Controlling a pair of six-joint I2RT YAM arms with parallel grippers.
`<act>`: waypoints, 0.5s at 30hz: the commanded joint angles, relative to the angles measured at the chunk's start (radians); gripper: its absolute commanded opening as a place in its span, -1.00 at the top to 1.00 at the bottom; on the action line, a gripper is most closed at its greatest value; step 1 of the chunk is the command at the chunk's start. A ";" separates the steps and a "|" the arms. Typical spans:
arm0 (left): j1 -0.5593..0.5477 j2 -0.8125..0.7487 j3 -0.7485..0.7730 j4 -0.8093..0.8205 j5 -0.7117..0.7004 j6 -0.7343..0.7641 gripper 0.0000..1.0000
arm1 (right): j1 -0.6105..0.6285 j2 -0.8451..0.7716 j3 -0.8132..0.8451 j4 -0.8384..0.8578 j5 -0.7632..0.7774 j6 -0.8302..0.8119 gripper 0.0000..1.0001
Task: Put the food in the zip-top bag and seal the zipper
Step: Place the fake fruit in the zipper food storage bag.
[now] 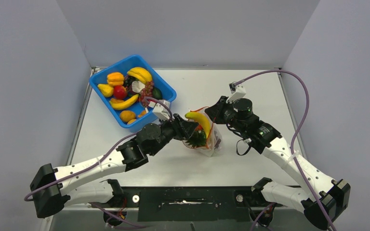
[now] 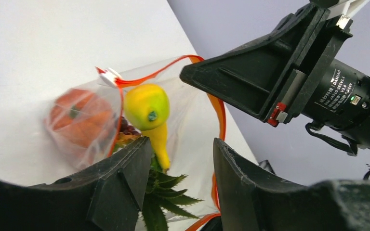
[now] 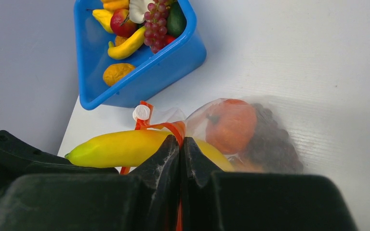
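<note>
The clear zip-top bag (image 1: 211, 142) stands mid-table with its mouth up. Inside are a pineapple with green leaves (image 2: 166, 192), an orange fruit (image 3: 231, 125) and dark grapes (image 3: 272, 144). A yellow banana (image 1: 200, 120) sticks out of the mouth, its lower end among the leaves (image 2: 149, 110). My left gripper (image 1: 187, 129) is open at the bag's mouth, its jaws either side of the leaves (image 2: 183, 159), not touching the banana. My right gripper (image 1: 215, 111) is shut on the red-orange zipper strip (image 3: 173, 129) and holds the mouth edge up (image 3: 179, 144).
The blue bin (image 1: 166, 86) sits at the back left, holding bananas, a red tomato (image 1: 120, 92), grapes (image 3: 151, 26), peppers and other toy food. It lies close to the left arm. Grey walls enclose the table on three sides.
</note>
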 commanded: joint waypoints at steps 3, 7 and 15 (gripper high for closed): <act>0.014 -0.100 0.080 -0.169 -0.144 0.126 0.02 | 0.007 -0.022 0.035 0.098 0.002 0.007 1.00; 0.030 -0.076 0.118 -0.195 -0.127 0.181 0.02 | 0.009 -0.020 0.039 0.101 -0.002 0.009 1.00; 0.048 -0.014 0.157 -0.134 -0.071 0.253 0.03 | 0.015 -0.013 0.038 0.101 -0.002 0.013 1.00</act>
